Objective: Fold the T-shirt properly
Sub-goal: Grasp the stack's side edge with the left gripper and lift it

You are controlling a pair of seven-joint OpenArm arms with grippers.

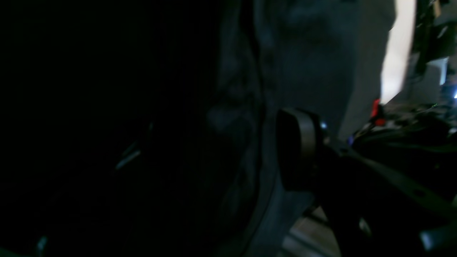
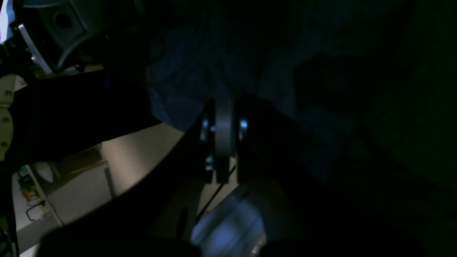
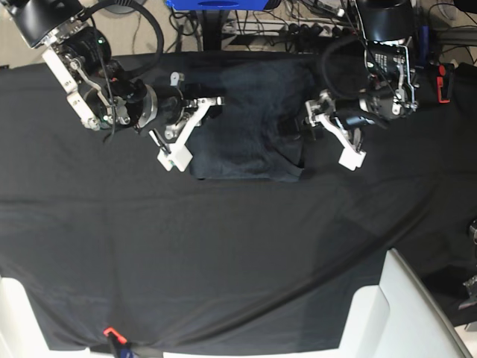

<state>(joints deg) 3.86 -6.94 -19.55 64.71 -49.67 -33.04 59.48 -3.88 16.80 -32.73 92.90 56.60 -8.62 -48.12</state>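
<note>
The dark slate-grey T-shirt lies as a rough rectangle on the black tablecloth at the far middle. My right gripper is at the shirt's left edge. In the right wrist view its fingers are pressed together with shirt fabric bunched at their tips. My left gripper is at the shirt's right edge. In the left wrist view one finger pad stands apart from a dim second finger, with a fold of the shirt between them.
White panels rise at the near right and near left corners. An orange clip sits on the cloth's front edge. Cables and a blue object lie behind the table.
</note>
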